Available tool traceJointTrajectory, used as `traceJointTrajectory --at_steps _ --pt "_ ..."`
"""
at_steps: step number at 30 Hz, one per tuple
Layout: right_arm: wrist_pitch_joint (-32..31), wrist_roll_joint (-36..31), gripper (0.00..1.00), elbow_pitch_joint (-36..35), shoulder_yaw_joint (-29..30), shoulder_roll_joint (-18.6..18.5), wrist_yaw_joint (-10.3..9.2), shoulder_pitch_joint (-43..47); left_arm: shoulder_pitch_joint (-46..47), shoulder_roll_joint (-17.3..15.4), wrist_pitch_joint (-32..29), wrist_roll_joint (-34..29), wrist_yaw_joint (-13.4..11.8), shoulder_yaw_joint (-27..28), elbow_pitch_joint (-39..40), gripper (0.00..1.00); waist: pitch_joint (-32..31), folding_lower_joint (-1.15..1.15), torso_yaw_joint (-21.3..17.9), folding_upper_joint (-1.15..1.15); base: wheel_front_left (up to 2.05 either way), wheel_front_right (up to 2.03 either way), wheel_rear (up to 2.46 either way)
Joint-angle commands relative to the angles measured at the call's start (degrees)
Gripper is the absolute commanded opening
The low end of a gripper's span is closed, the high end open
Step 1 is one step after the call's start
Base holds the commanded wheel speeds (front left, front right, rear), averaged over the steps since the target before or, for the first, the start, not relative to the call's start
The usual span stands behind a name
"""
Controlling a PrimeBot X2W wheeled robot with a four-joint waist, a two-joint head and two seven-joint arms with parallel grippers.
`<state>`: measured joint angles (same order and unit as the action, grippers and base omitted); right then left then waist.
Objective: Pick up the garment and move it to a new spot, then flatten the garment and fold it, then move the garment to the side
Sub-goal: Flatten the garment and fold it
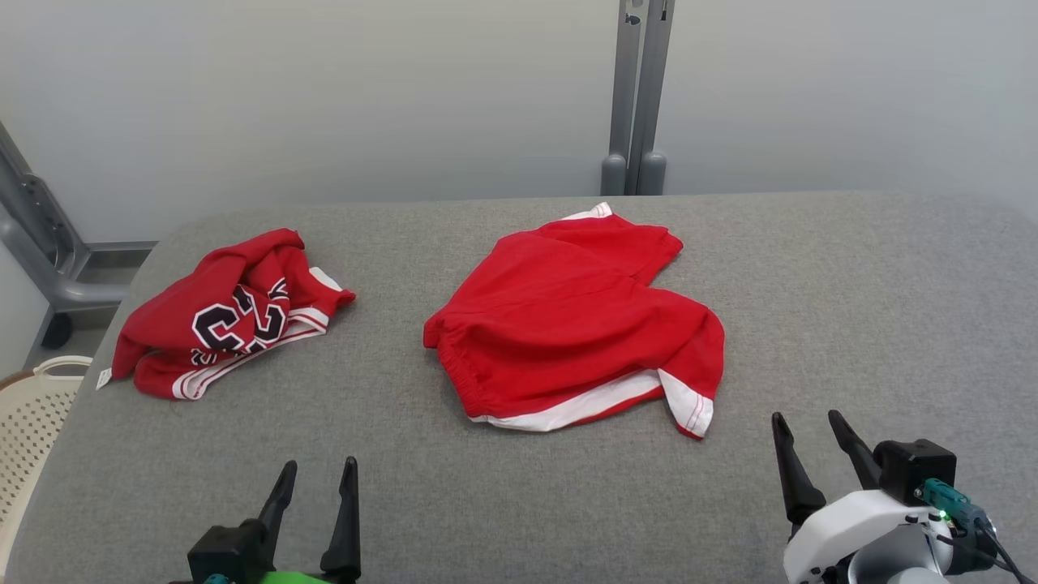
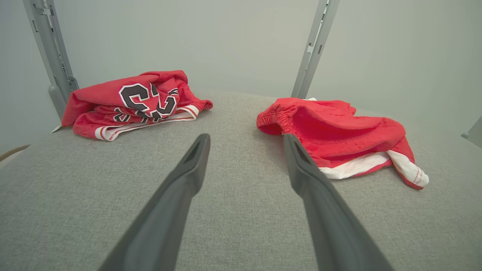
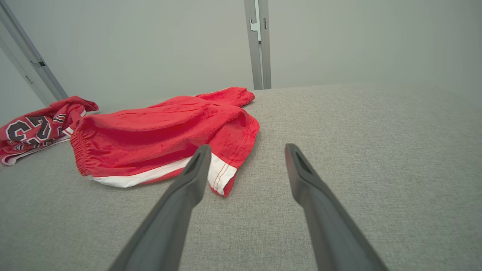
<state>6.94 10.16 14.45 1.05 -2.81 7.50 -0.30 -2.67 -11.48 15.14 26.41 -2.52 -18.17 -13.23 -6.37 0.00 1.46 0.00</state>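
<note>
Right gripper (image 1: 806, 415) agape; red shorts (image 1: 568, 324) near, forward-left.

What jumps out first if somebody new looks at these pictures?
Bright red shorts lie rumpled in the middle of the grey table. A crumpled red jersey with black numbers sits at its left. The left hand and right hand are open near the front edge, touching nothing.

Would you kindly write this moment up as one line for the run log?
phase: pre-grasp | left gripper: open, empty | right gripper: open, empty | red shorts: crumpled, centre | jersey: bunched, left
</note>
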Motion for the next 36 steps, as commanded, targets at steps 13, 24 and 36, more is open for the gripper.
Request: traceJointTrajectory --at_steps 13,24,36 --pt "-2.36 0.13 1.0 -0.75 -1.18 -0.17 -0.02 1.78 -2.27 0.56 0.02 0.6 0.98 0.54 -1.68 1.0 -0.05 0.0 0.16 0.0 0.0 0.0 0.0" --pt "-3.95 -0.35 1.0 -1.16 -0.73 -0.17 -0.01 0.07 -1.21 0.98 0.02 1.35 2.11 0.47 -3.11 1.0 0.51 0.0 -0.49 0.0 0.0 0.0 0.0" --pt "-14.08 -3.04 1.0 1.47 1.0 -0.16 -0.02 -5.13 7.58 1.79 -8.72 0.4 4.79 -4.3 -10.45 1.0 3.4 0.0 0.69 0.0 0.0 0.0 0.0"
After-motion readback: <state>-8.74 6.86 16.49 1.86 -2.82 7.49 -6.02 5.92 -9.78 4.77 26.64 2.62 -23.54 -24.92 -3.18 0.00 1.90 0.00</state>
